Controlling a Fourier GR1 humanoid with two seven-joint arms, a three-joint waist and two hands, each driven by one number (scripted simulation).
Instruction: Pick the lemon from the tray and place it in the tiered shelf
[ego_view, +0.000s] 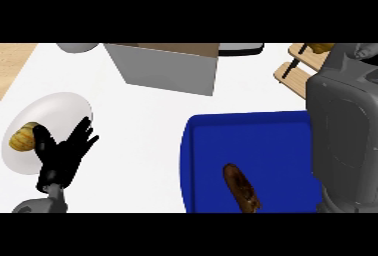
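Lemon in tiered shelf, beside right robot hand.

Right forearm: hand hidden; tray's right side covered.
Tiered shelf: largely concealed; yellow item on it partly hidden.
Grey box: cut off at top.

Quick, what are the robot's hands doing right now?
Left hand: open, fingers up, holding nothing, over the white plate.
Right hand: out of view; only the grey arm shows.
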